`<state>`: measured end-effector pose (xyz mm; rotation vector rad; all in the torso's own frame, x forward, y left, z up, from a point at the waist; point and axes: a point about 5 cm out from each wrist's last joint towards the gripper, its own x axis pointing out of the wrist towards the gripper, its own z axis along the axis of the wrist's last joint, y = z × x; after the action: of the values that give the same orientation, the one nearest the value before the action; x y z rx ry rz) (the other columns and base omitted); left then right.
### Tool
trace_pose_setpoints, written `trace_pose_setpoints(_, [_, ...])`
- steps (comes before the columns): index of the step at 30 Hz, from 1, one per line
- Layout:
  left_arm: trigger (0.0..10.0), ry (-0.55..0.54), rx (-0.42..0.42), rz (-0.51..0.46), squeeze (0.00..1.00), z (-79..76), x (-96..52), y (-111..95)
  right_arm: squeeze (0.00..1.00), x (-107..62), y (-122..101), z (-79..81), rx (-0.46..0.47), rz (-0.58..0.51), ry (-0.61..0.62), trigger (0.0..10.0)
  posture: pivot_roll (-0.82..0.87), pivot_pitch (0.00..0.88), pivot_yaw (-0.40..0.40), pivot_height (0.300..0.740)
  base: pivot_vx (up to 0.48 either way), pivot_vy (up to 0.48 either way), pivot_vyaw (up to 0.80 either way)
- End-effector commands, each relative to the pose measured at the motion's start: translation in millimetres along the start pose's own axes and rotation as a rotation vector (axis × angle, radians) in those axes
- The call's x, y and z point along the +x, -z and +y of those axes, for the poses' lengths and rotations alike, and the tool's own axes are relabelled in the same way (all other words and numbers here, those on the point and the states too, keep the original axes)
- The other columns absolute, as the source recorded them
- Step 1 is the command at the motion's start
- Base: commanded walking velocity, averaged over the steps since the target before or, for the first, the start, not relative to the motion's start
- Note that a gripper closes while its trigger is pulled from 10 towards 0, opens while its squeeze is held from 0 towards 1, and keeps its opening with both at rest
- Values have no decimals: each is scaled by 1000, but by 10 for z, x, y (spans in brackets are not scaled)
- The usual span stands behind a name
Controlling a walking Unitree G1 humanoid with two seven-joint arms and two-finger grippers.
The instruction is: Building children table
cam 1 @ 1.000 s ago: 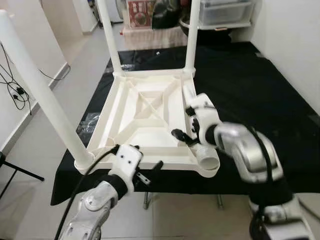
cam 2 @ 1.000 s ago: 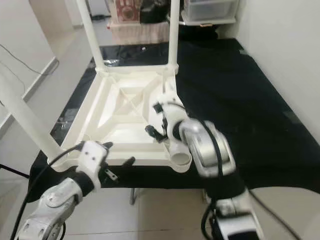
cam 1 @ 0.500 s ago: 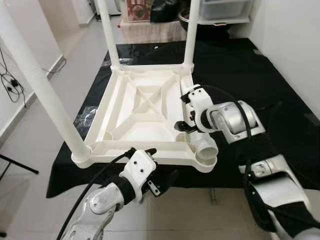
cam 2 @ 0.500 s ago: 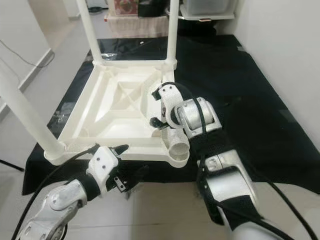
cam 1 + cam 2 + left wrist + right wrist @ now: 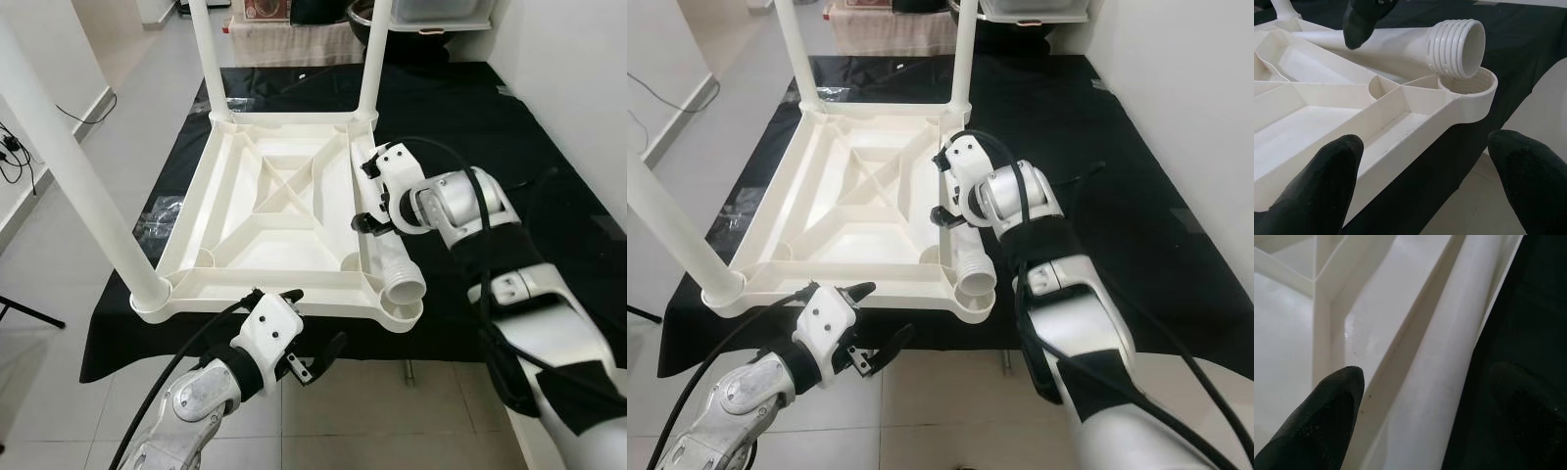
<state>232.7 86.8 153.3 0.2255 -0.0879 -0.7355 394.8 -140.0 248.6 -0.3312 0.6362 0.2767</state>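
Note:
The white children's table (image 5: pixel 284 245) lies upside down on a black-covered worktop, with three legs standing up from its corners. A loose white leg (image 5: pixel 392 269) lies along its right rim. The leg's threaded end (image 5: pixel 1459 46) rests by the near-right corner socket (image 5: pixel 1469 88). My right gripper (image 5: pixel 365 199) hovers over the middle of this leg, open. One of its fingers (image 5: pixel 1327 411) is on the tabletop side and the other on the black cloth side. My left gripper (image 5: pixel 312 323) hangs open just below the table's near edge, holding nothing.
The black cloth (image 5: pixel 509 127) covers the worktop to the right and far side. The near-left leg (image 5: pixel 78 186) rises close to my head camera. Crumpled clear plastic (image 5: pixel 162 211) lies at the left edge. Tiled floor lies below, a white wall to the right, and boxes at the back.
The camera has shifted. My right gripper has moved along the loose leg from its threaded end toward its middle. My left gripper has dropped slightly below the table's near edge.

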Motion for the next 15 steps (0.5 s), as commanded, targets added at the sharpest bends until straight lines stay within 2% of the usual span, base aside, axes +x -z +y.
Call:
trace_pose_setpoints(1, [10000, 3, 3, 10, 0, -26, -9, 8, 0, 8, -17, -1, 1, 3, 2, 10000, -75, 165, -29, 740, 0, 0, 0])
trace_pose_setpoints(15, [10000, -3, 5, 10, 0, -23, -16, -1, 0, 122, 208, -112, 37, 98, 29, 10000, -78, 166, -29, 740, 0, 0, 0])
